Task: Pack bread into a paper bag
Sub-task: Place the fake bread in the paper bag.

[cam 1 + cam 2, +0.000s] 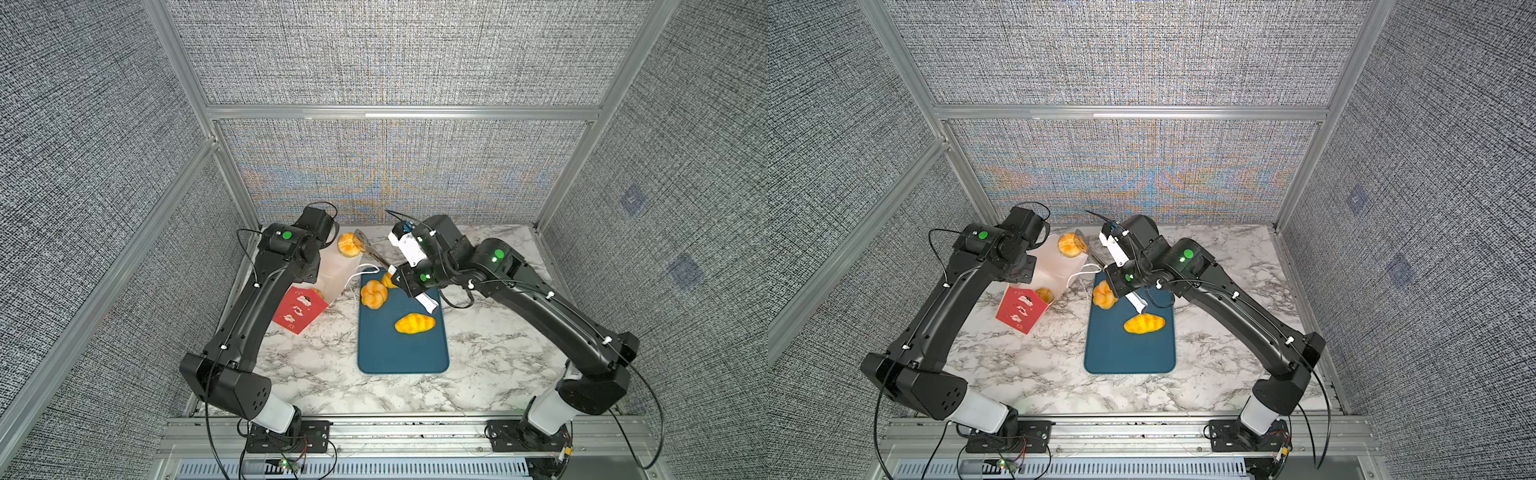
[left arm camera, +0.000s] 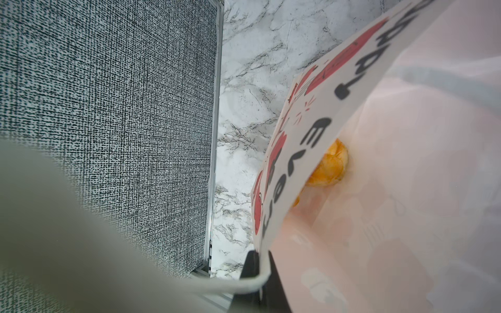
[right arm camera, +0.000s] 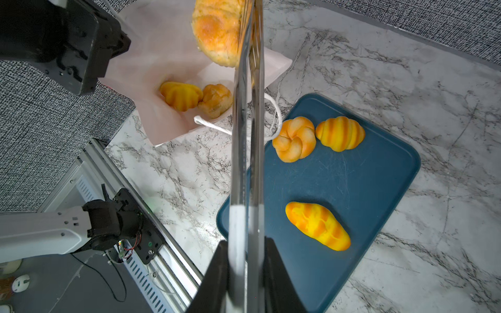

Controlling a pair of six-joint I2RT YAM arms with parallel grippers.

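The paper bag (image 1: 337, 272) stands at the back left with its white inside showing; its printed front (image 2: 311, 119) shows as a slanting strip in the left wrist view. My left gripper (image 2: 259, 268) is shut on the bag's rim beside the white cord handle. My right gripper (image 3: 246, 260) is shut on metal tongs (image 3: 248, 122), which pinch a round bun (image 1: 348, 245) just over the bag's mouth. Two pieces of bread (image 3: 181, 96) lie inside the bag. A knot roll (image 1: 373, 294) and two croissants (image 3: 340, 133) (image 1: 414, 323) rest on the blue tray (image 1: 403, 353).
The tray's near half is bare. Marble tabletop (image 1: 324, 365) surrounds it, with grey fabric walls and aluminium posts on three sides. The bag's loose cord handle (image 1: 365, 268) hangs over the tray's far left corner. Both arm bases are bolted to the front rail (image 1: 407, 432).
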